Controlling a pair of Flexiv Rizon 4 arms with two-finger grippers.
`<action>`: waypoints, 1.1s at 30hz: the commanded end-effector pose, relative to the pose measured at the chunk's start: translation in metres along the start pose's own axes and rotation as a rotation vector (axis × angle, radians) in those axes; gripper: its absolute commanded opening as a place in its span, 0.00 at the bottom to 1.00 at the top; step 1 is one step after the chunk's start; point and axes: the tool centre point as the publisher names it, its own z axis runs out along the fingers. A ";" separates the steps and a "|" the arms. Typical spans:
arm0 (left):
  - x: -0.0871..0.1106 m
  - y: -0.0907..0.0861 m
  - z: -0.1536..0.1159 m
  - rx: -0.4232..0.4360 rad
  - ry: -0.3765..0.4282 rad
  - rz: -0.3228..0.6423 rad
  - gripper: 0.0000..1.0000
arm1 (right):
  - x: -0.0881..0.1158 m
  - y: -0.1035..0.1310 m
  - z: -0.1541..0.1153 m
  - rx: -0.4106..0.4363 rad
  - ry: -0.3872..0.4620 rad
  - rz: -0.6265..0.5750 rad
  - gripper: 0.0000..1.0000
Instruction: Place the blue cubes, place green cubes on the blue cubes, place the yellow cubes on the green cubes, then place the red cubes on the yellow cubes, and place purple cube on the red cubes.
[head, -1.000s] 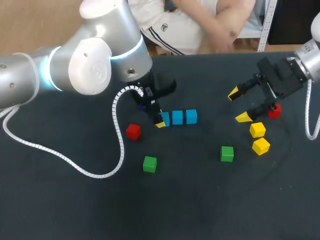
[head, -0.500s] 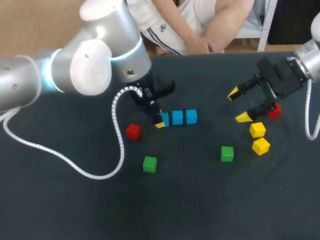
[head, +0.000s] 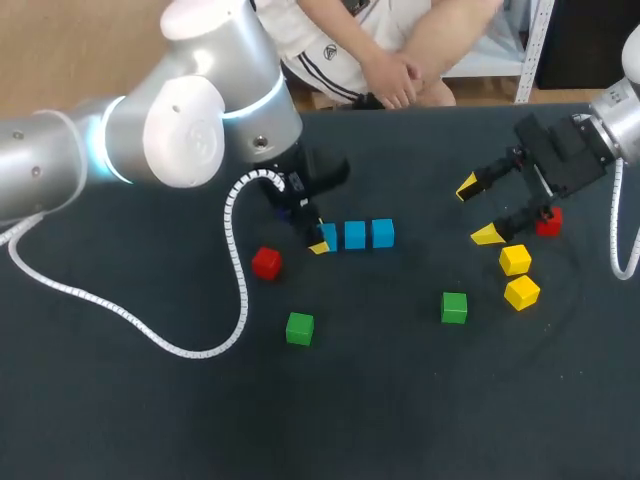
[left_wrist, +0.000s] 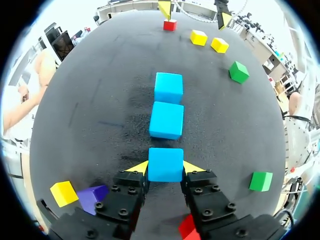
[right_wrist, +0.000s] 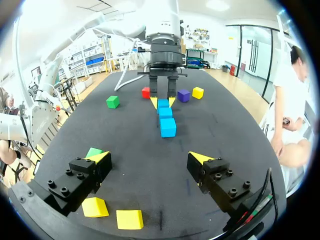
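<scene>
jaws of the left gripper (left_wrist: 165, 168) are closed on a blue cube (left_wrist: 165, 164), one yellow tip pressed to each side of it. that cube looks to sit on the table (head: 400, 410), a dark matte surface, at the end of a straight row. ahead of it lie the second blue cube (left_wrist: 167, 120), across a thin gap, and the third blue cube (left_wrist: 168, 88), right beside the second.

the right gripper (head: 477, 211) hangs over the right part of the table with its jaws spread wide and nothing between them. the right red cube (head: 548, 224) lies just beside its lower finger. the far yellow cube (head: 515, 259) and near yellow cube (head: 522, 292) sit close together, just in front of that gripper. the right green cube (head: 454, 307) lies alone toward the middle, near the yellow two.

the left red cube (head: 266, 263) lies just beside the left gripper, on the side away from the row. the left green cube (head: 299, 328) sits apart from it, nearer the front edge. the left wrist view shows a third yellow cube (left_wrist: 64, 193) and a purple cube (left_wrist: 93, 198) close together beside the left gripper, under the arm. a white coiled cable (head: 150, 330) from the left arm curves across the table.
</scene>
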 end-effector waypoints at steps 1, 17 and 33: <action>-0.002 0.007 0.000 0.003 0.005 0.004 0.00 | 0.000 0.000 0.000 0.001 -0.002 -0.002 1.00; -0.002 0.014 0.004 0.015 0.012 0.009 0.00 | 0.000 0.000 0.000 0.001 -0.002 -0.002 1.00; -0.003 0.007 -0.007 0.017 0.031 0.021 0.00 | 0.000 0.000 0.000 0.001 -0.002 -0.002 1.00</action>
